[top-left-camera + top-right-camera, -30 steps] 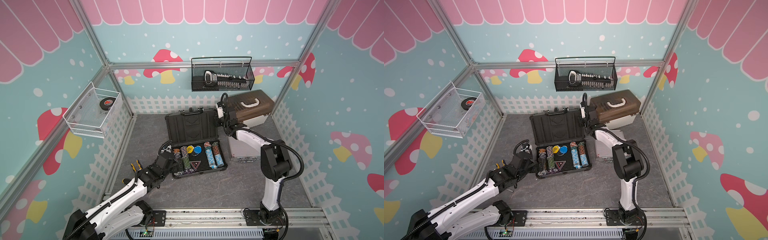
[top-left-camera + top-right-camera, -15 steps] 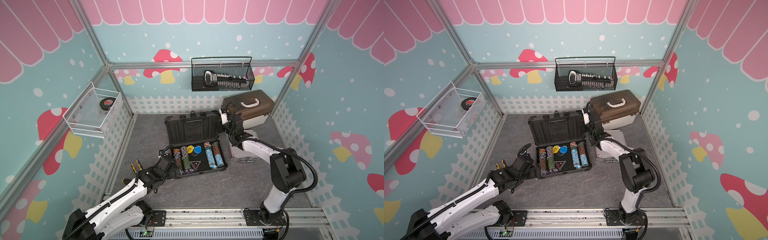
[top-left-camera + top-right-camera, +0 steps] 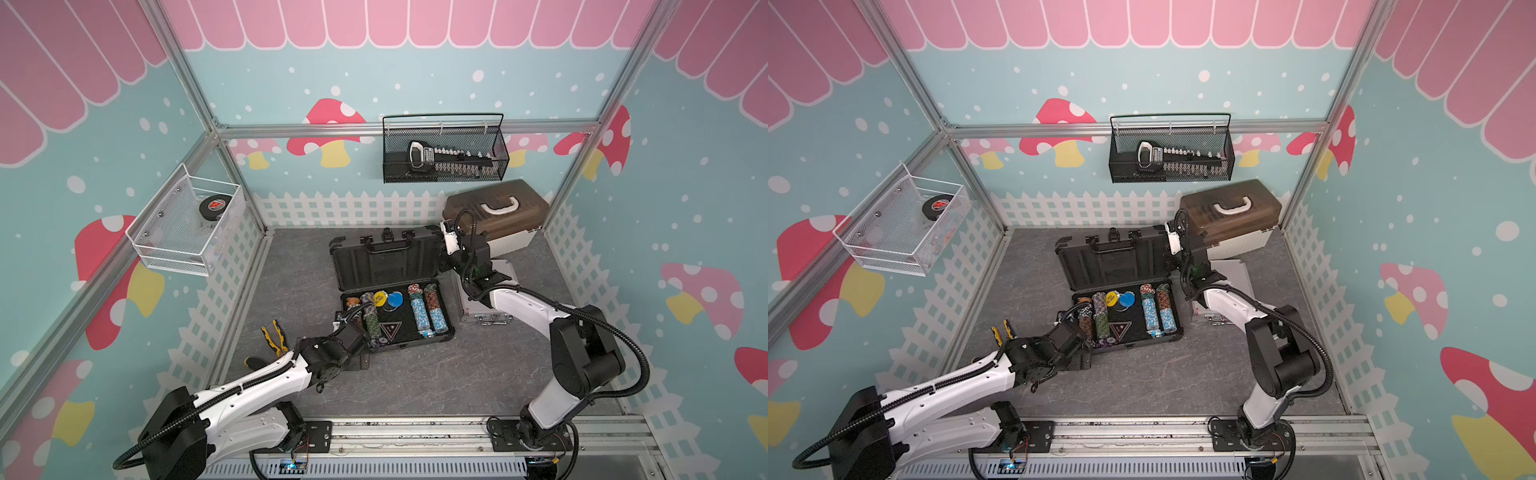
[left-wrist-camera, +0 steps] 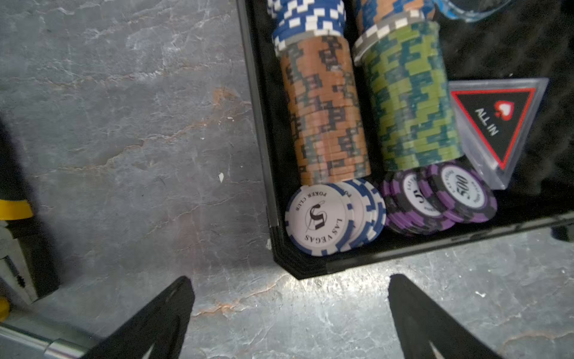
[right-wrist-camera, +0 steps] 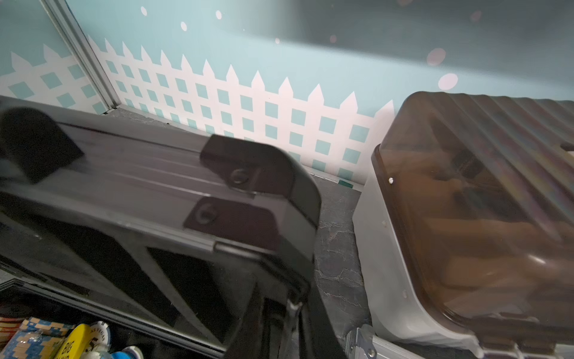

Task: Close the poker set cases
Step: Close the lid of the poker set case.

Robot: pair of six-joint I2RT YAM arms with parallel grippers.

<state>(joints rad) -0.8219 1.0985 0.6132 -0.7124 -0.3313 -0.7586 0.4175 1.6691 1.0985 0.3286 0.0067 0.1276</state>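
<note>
The black poker case stands open in both top views, its lid raised over a tray of chip rows. My right gripper is shut on the lid's right edge. In the right wrist view, the fingers clamp that edge of the lid. My left gripper is open just off the tray's near left corner, holding nothing. The silver case lies shut and flat to the right of the black one, partly under my right arm.
A white storage box with a brown lid stands at the back right, close behind my right gripper. Yellow-handled pliers lie left of my left arm. A black wire basket and a white mesh basket hang on the walls.
My right arm has pulled back toward me, bringing the black lid further upright. My left gripper has shifted from the tray's left side to its near left corner.
</note>
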